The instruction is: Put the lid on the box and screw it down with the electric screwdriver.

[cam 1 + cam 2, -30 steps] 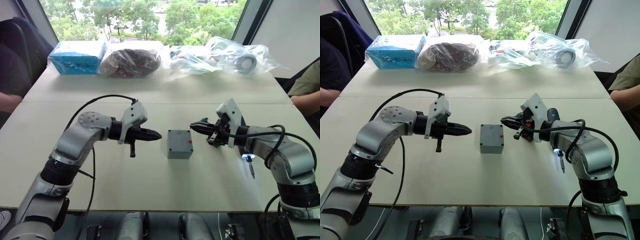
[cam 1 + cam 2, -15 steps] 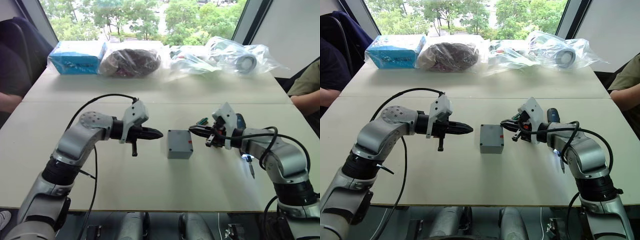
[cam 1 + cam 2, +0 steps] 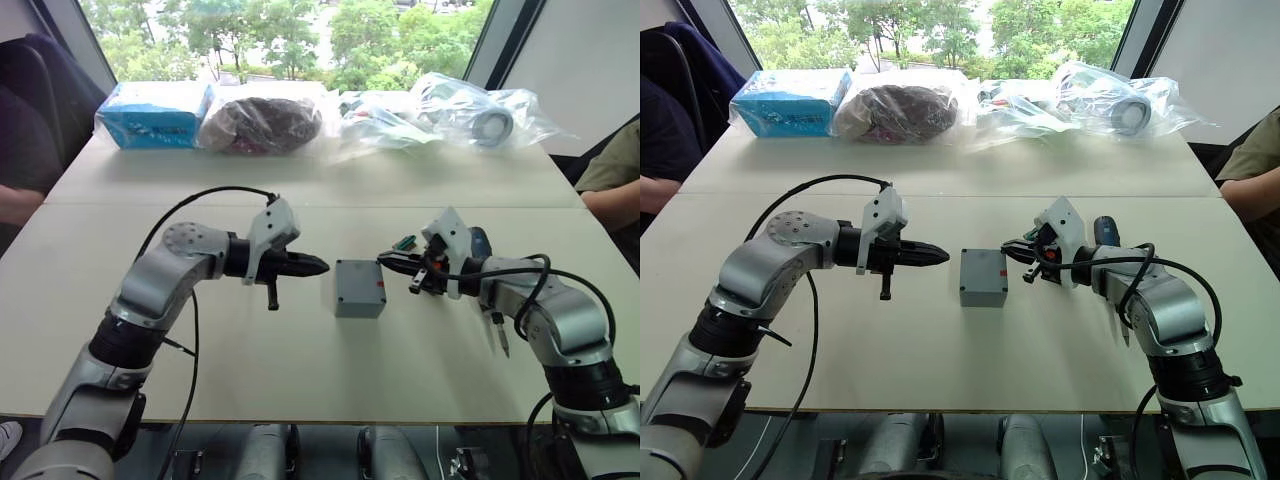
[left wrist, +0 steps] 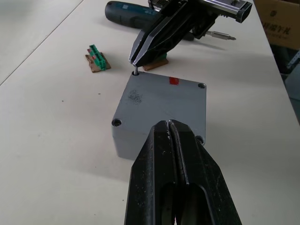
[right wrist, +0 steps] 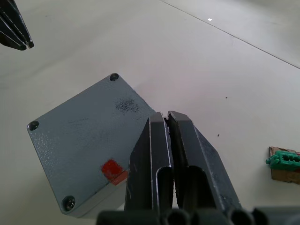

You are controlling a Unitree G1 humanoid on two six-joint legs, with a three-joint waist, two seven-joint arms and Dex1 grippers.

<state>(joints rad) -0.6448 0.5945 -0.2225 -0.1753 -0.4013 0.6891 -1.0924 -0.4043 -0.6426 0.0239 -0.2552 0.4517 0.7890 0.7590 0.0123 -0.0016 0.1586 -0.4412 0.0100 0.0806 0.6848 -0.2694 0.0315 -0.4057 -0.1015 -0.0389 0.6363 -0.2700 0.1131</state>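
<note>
The grey box point(image 3: 360, 288) stands mid-table with the lid point(image 4: 164, 101) on top; screw heads show in three corners beside a red mark. My left gripper point(image 3: 322, 266) hovers shut just left of the box, holding nothing. My right gripper point(image 3: 383, 260) is shut at the lid's far right corner, where a small screw point(image 4: 135, 71) sticks down from its tips into the corner hole. The dark blue electric screwdriver point(image 4: 129, 9) lies on the table under my right forearm, its bit point(image 3: 499, 338) pointing toward the near edge.
Small green connector pieces point(image 3: 403, 241) lie just right of the box. A blue carton point(image 3: 155, 113) and several plastic bags point(image 3: 470, 110) line the table's far side. People sit at the left edge point(image 3: 15, 150) and right edge point(image 3: 612, 180).
My right gripper came down and left to the lid's far right corner. The left gripper crept slightly toward the box. The light at the screwdriver's tip has gone out.
</note>
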